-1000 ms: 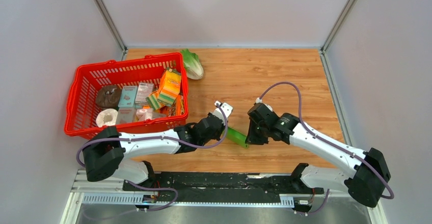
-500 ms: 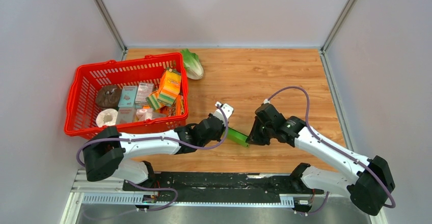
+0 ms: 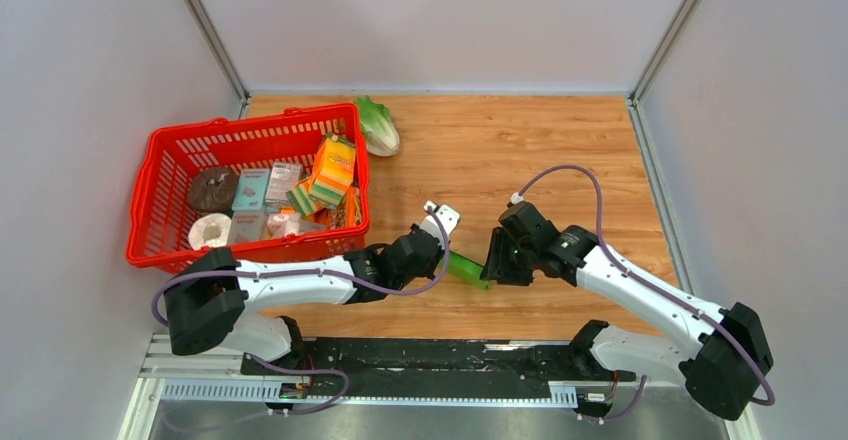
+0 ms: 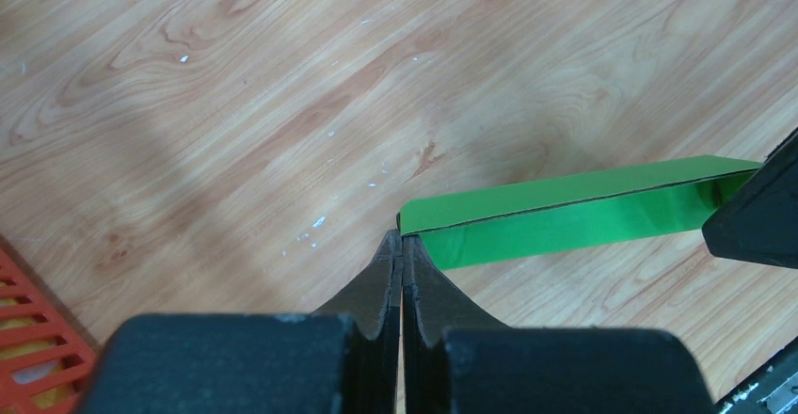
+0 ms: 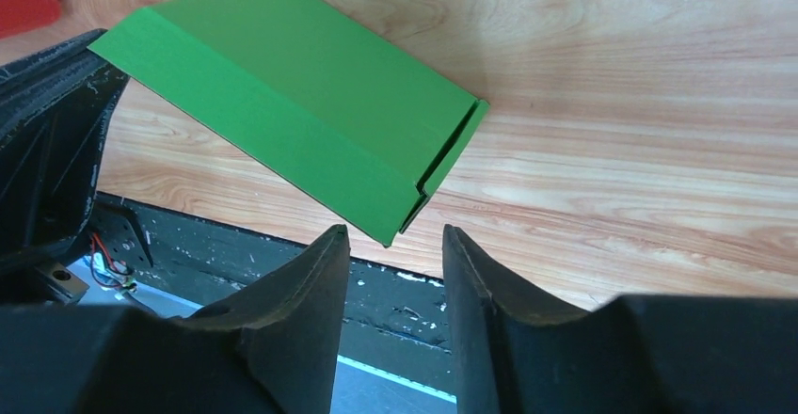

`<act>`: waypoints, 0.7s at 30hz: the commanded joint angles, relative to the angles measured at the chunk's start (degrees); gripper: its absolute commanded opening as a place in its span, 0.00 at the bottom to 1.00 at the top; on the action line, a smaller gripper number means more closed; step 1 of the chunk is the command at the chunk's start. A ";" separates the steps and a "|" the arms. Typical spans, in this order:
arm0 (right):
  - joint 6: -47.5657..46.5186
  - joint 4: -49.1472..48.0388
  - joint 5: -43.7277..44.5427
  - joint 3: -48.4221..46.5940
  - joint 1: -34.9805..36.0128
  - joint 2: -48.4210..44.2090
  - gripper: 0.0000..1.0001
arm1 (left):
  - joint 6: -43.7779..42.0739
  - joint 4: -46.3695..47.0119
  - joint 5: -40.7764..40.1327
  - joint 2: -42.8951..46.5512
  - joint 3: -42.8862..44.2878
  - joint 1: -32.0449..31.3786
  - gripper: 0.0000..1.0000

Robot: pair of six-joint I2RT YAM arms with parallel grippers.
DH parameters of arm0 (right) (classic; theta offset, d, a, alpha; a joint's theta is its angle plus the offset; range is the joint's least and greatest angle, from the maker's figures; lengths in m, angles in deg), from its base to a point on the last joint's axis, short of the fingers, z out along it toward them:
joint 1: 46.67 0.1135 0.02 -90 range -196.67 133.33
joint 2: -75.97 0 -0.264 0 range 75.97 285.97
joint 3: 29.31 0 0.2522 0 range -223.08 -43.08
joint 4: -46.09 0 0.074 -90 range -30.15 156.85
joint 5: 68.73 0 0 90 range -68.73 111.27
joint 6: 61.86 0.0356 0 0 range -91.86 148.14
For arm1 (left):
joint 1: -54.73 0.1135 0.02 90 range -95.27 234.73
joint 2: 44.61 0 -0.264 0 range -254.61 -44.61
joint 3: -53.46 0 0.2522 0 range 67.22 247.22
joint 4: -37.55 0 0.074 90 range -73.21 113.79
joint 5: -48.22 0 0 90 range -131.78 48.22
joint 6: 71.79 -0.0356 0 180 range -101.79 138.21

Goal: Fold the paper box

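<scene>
Green paper box edge pinched in left gripper; right gripper parted, clear of its corner.

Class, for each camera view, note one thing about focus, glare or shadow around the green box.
Left wrist view: the paper box shows a bright sheen on its lower face; the fingers look soft. Right wrist view: it is evenly lit, shading the table. Top view: even light, no glare.
</scene>
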 commanded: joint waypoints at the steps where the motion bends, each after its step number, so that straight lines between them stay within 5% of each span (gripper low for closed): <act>1: -3.90 -0.32 1.16 -2.66 -0.07 -1.01 0.45 | 0.12 -0.54 0.65 -0.52 1.24 -0.47 0.00; 21: -7.86 2.22 5.82 -3.27 -0.07 1.37 0.14 | -0.14 -0.28 0.83 -0.78 1.33 -0.47 0.00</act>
